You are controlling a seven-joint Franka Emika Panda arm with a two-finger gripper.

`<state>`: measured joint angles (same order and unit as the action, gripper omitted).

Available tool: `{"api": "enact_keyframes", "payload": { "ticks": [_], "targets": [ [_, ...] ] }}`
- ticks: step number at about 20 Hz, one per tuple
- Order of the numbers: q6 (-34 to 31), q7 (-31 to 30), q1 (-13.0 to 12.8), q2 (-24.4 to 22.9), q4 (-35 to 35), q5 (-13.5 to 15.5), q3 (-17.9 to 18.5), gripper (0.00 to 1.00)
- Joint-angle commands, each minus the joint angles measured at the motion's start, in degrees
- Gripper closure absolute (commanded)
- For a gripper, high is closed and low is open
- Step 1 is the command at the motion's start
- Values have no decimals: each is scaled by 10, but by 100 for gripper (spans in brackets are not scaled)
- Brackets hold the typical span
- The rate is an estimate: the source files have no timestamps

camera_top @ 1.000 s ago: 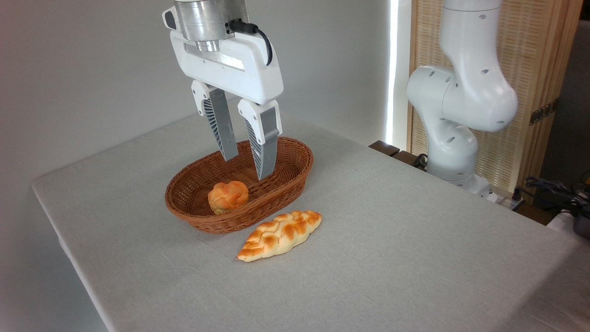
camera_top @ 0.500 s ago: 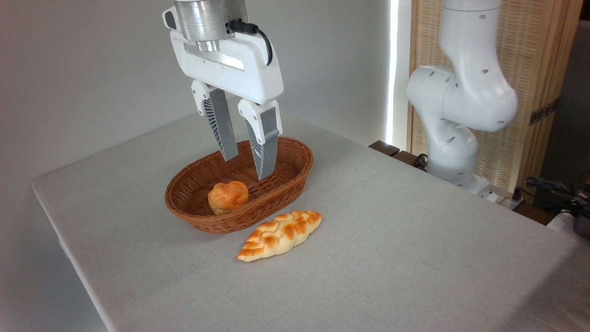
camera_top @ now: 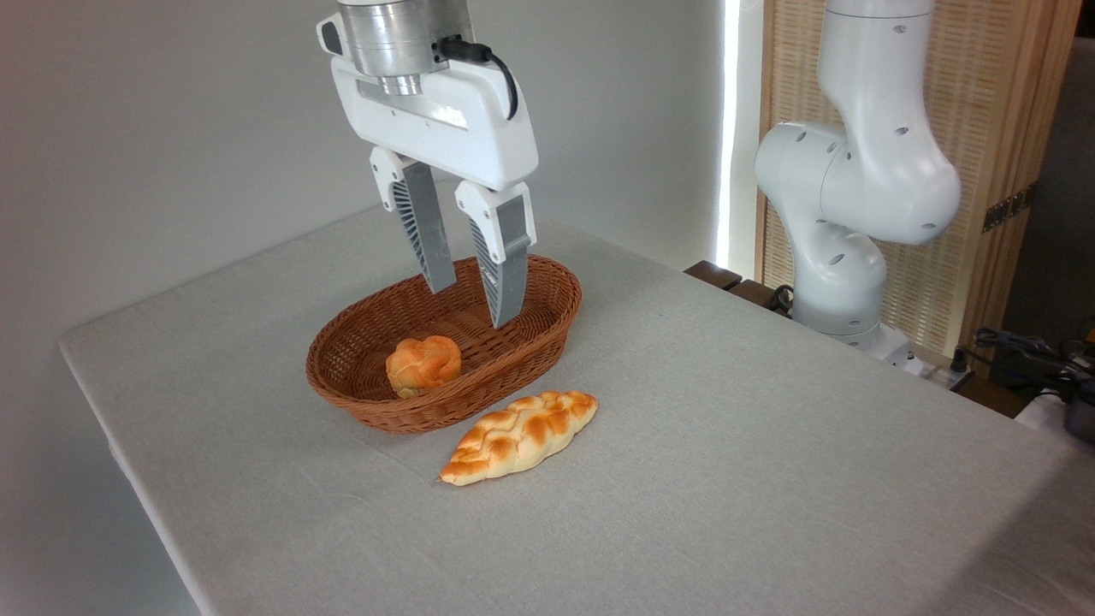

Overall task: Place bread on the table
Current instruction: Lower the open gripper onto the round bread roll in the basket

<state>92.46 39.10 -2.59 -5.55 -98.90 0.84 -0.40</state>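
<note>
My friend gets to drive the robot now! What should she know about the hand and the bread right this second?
Hand: open, holding nothing, hanging above the right half of the wicker basket.
Small round bun: in the basket, toward its left end, untouched.
Long braided loaf: lying on the table, just in front of the basket. It is not the one to move.
Done: nothing yet; the bun has not been grasped.
Left: move the hand left over the bun, lower it, close on the bun, lift it out, and set it on a bare part of the grey cloth.
</note>
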Motion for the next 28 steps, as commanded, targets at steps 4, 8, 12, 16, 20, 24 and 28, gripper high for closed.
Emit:
{"api": "enact_keyframes", "payload": {
  "ticks": [4, 8, 12, 16, 20, 24, 28],
  "targets": [
    [10, -10, 3, -46, -65, 46, -61, 0],
    [26, -51, 3, -38, -81, 63, -136, 0],
    [130, -123, 2, -29, -131, 64, -194, 0],
    [234, -124, 0, -20, -184, 56, -200, 0],
    [278, -119, -1, -11, -206, 3, -200, 0],
    [314, -119, -2, -3, -229, -20, -215, 0],
    [350, -121, -2, 3, -255, -29, -228, 0]
  ]
}}
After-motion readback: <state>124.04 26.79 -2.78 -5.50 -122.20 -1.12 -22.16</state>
